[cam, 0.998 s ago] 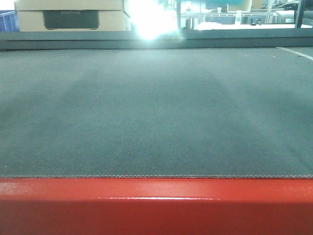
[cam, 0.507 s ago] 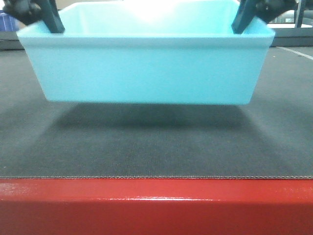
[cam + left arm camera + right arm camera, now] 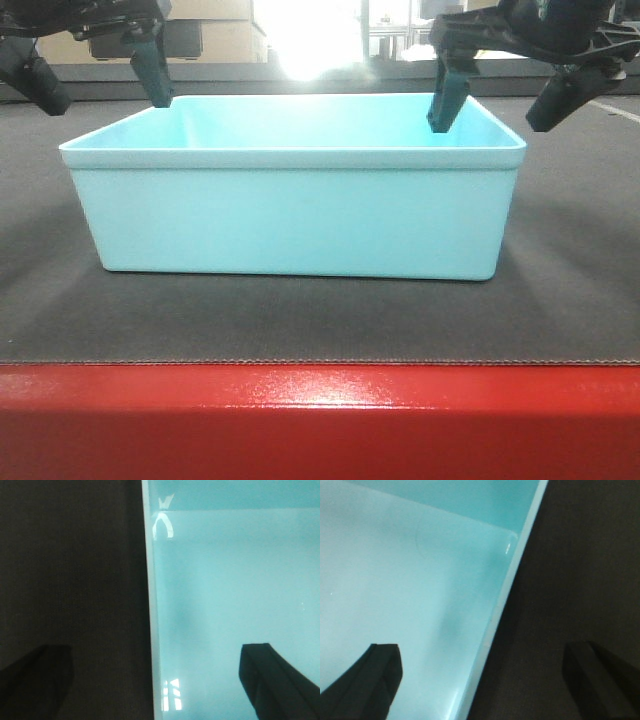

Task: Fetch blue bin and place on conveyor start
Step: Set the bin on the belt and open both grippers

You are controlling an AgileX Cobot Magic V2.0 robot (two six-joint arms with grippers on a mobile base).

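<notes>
The blue bin [image 3: 295,215], a pale aqua tub, sits flat on the dark belt of the conveyor start [image 3: 300,340], behind its red frame [image 3: 320,420]. My left gripper [image 3: 100,85] is open above the bin's left wall, one finger inside and one outside. In the left wrist view the gripper [image 3: 155,680] straddles the bin's rim [image 3: 150,605] without touching it. My right gripper [image 3: 500,105] is open over the right wall in the same way. In the right wrist view the gripper [image 3: 482,680] straddles the rim [image 3: 505,595] with gaps on both sides.
Cardboard boxes [image 3: 210,35] stand beyond the belt's far edge at the back left. A bright glare [image 3: 310,35] washes out the back middle. Dark belt [image 3: 70,580] [image 3: 580,570] lies on both sides of the bin.
A second ago the belt was bare. Then both grippers held the bin above it. Now the bin rests on the belt and both grippers have opened off its rim.
</notes>
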